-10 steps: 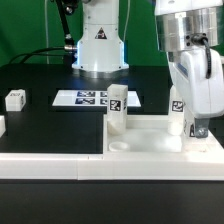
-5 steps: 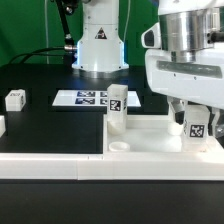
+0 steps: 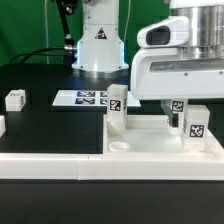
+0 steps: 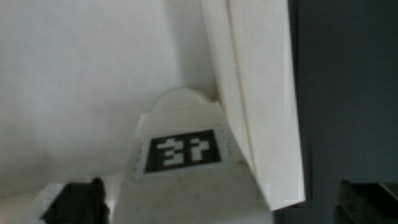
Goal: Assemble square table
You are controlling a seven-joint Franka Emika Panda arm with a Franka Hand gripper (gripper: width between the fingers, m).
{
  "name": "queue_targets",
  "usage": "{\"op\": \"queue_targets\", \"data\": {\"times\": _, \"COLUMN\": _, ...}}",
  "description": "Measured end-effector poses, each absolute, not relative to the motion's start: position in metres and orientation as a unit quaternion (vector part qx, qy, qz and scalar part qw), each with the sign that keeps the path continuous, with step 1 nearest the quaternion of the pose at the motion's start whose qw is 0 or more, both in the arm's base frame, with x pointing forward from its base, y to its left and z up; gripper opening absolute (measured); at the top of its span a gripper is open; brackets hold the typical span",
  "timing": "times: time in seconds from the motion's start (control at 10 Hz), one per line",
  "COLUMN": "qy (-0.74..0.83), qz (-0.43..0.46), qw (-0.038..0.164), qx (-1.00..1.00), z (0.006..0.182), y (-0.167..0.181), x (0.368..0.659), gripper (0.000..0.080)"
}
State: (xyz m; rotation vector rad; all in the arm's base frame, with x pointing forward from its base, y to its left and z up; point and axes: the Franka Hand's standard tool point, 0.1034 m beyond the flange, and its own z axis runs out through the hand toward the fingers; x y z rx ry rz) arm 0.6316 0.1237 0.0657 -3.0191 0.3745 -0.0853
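The square table top (image 3: 150, 140) is a white tray with a raised rim, lying at the front of the exterior view. One tagged leg (image 3: 117, 107) stands upright at its far left corner. Another leg (image 3: 194, 125) stands at its right side. A third tagged piece (image 3: 178, 106) shows behind it, partly hidden by the hand. My gripper (image 3: 186, 98) hangs just above the right leg. In the wrist view the gripper (image 4: 219, 205) is open, its fingers (image 4: 75, 205) wide apart on either side of the tagged leg (image 4: 183, 150) and the rim (image 4: 258, 110).
A loose leg block (image 3: 15, 99) lies at the exterior view's left, and another shows at the left edge (image 3: 2, 125). The marker board (image 3: 85, 98) lies behind the tray. A long white border rail (image 3: 50, 166) runs along the front. The robot base (image 3: 100, 45) stands at the back.
The hand has turned almost in place, still at the right leg. That leg stays standing upright on the tray, now in plain view.
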Motion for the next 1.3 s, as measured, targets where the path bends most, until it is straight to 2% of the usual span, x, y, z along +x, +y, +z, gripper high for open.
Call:
{"op": "queue_targets", "data": {"times": 0.2, "qy": 0.144, "qz": -0.027, "qw": 0.049, "qx": -0.988, "z": 0.066, "y": 0.124, "x": 0.632, "gripper": 0.0387}}
{"op": "queue_targets", "data": {"times": 0.3, "qy": 0.172, "qz": -0.024, "qw": 0.048, "qx": -0.984, "z": 0.064, "y": 0.12, "x": 0.631, "gripper": 0.0387}}
{"op": "queue_targets", "data": {"times": 0.4, "qy": 0.215, "qz": -0.021, "qw": 0.048, "qx": -0.975, "z": 0.064, "y": 0.118, "x": 0.63, "gripper": 0.0291}}
{"op": "queue_targets", "data": {"times": 0.8, "qy": 0.331, "qz": -0.016, "qw": 0.05, "qx": -0.942, "z": 0.064, "y": 0.117, "x": 0.63, "gripper": 0.0291}}
{"op": "queue_targets", "data": {"times": 1.0, "qy": 0.475, "qz": -0.007, "qw": 0.054, "qx": -0.878, "z": 0.064, "y": 0.114, "x": 0.631, "gripper": 0.0291}}
{"op": "queue_targets", "data": {"times": 1.3, "qy": 0.652, "qz": 0.031, "qw": 0.079, "qx": -0.753, "z": 0.063, "y": 0.114, "x": 0.629, "gripper": 0.0291}}
